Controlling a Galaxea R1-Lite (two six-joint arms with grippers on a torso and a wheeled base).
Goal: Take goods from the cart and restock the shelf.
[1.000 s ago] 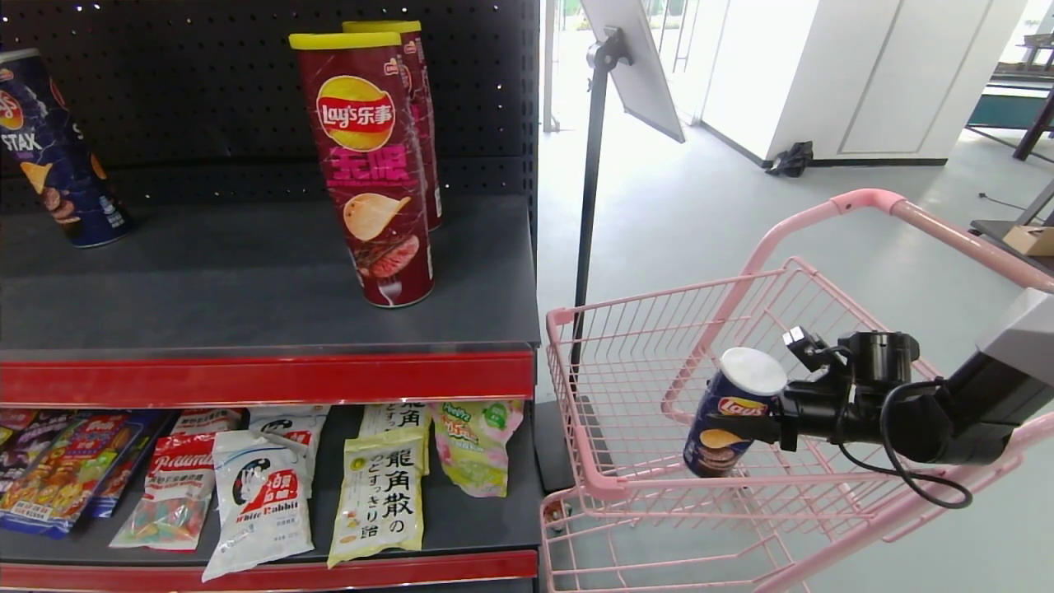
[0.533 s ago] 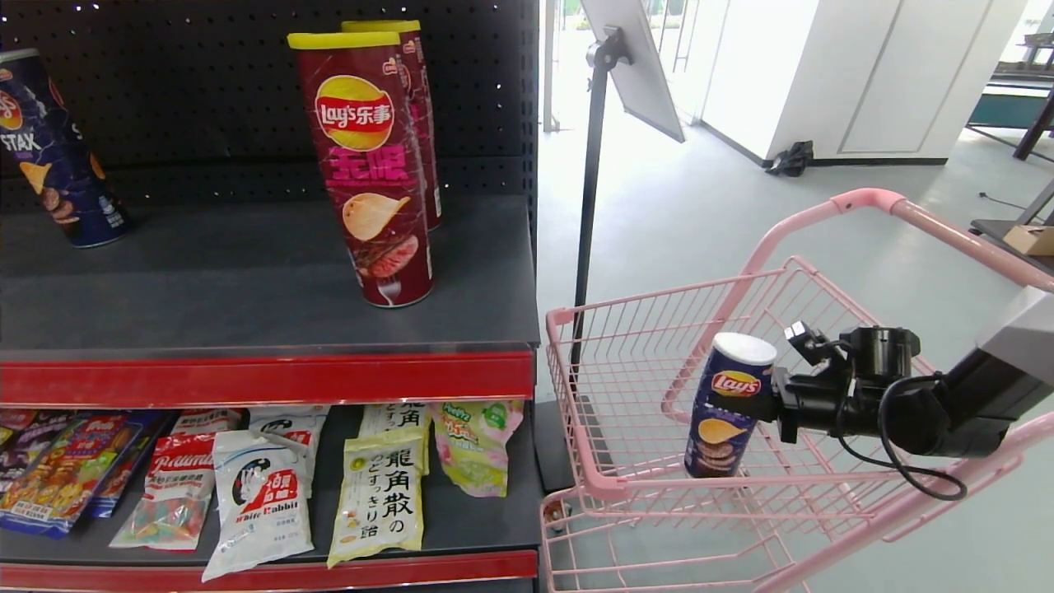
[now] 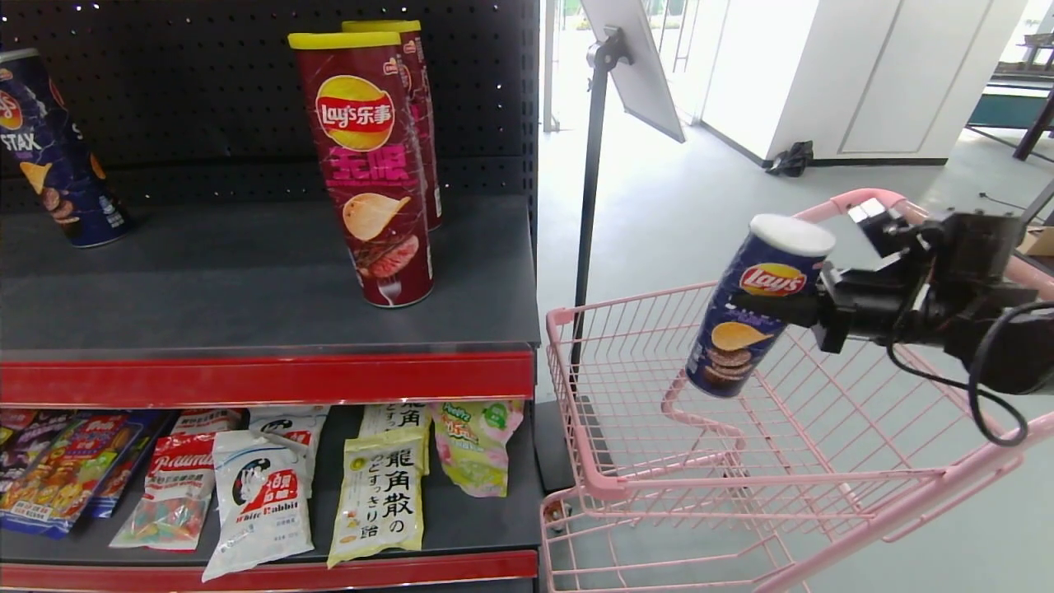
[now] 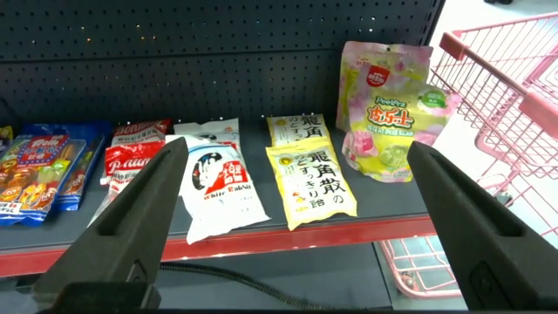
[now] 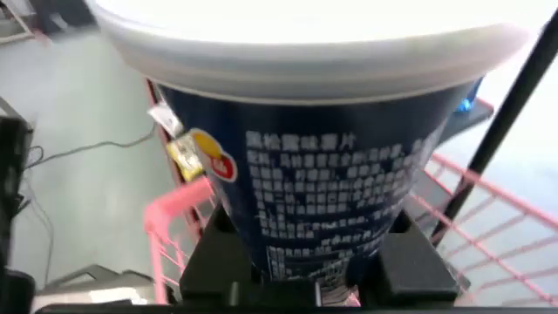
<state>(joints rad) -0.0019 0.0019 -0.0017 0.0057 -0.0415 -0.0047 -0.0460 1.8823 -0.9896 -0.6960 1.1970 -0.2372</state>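
Note:
My right gripper (image 3: 770,306) is shut on a dark blue chip can with a white lid (image 3: 753,305), holding it tilted above the pink cart (image 3: 576,371), level with the cart's top rim. In the right wrist view the same can (image 5: 331,174) sits between the gripper's dark fingers (image 5: 218,253). On the upper shelf (image 3: 247,280) stand two tall maroon chip cans (image 3: 366,165) and, at the far left, another blue can (image 3: 53,148). My left gripper (image 4: 296,218) is open in front of the lower shelf, facing the snack bags (image 4: 305,170).
The lower shelf (image 3: 461,511) holds several flat snack bags (image 3: 379,494). A red price rail (image 3: 263,379) fronts the upper shelf. A black stand pole (image 3: 589,189) rises between shelf and cart. The upper shelf has free room left of the maroon cans.
My right arm has lifted the blue can up out of the cart basket, from low inside it to above the rim. The left arm and shelf goods stay put.

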